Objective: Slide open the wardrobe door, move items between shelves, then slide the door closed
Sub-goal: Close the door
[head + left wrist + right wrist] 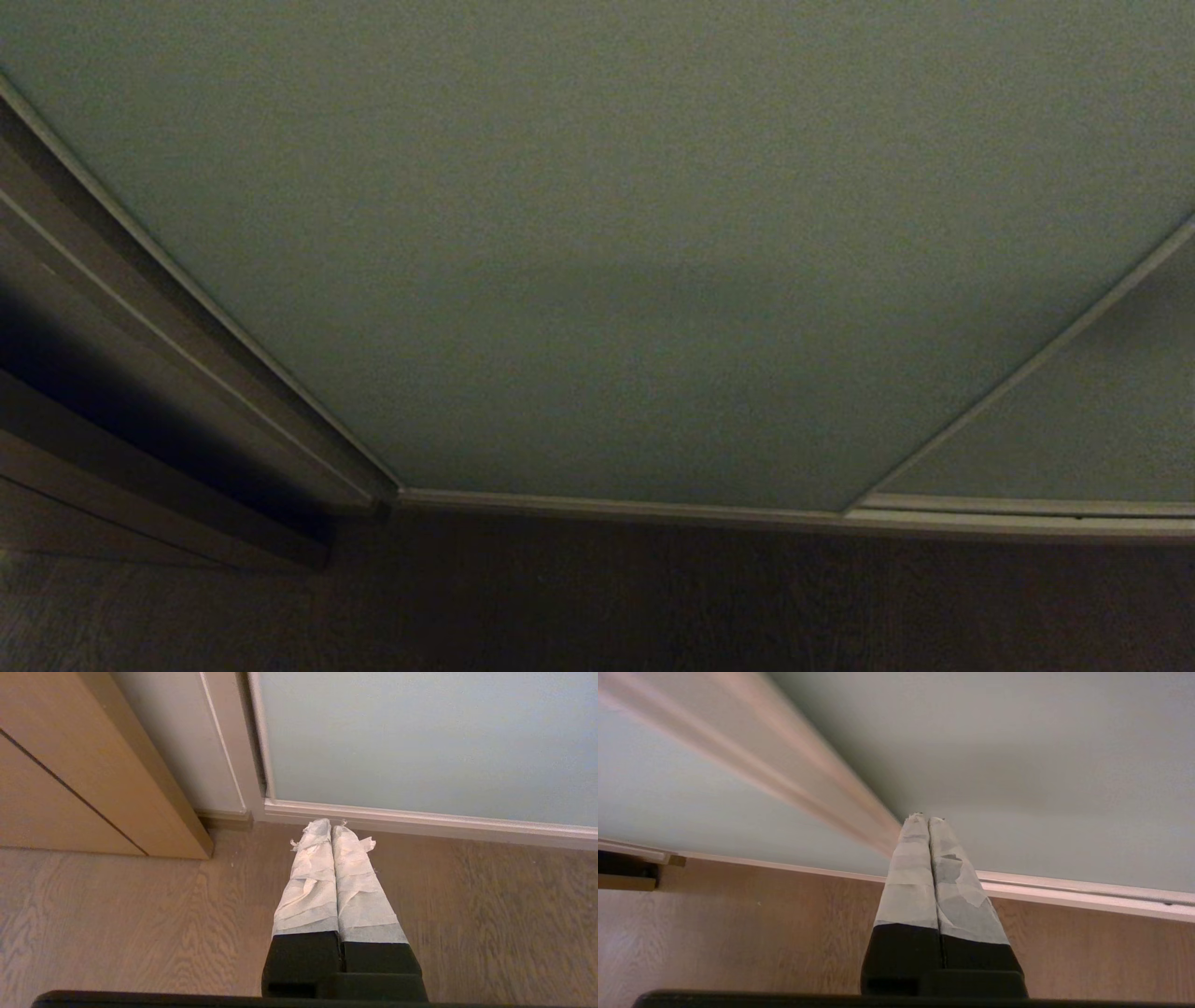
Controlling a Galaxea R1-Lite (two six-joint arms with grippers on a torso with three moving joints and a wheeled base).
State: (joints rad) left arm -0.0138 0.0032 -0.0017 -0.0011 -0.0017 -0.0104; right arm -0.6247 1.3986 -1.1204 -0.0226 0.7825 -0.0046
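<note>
From the head, the wardrobe door [597,252] filled nearly the whole picture, closed, with a second panel [1083,420] overlapping at its right edge and a brown side panel [112,392] to its left; neither arm showed. At the left wrist, the left gripper [331,828] had its tape-wrapped fingers [310,882] pressed together, holding nothing, above the wooden floor [117,924] with the door's bottom rail just ahead. At the right wrist, the right gripper [928,819] was likewise closed and empty, its tips near the door's vertical edge strip [784,779].
</note>
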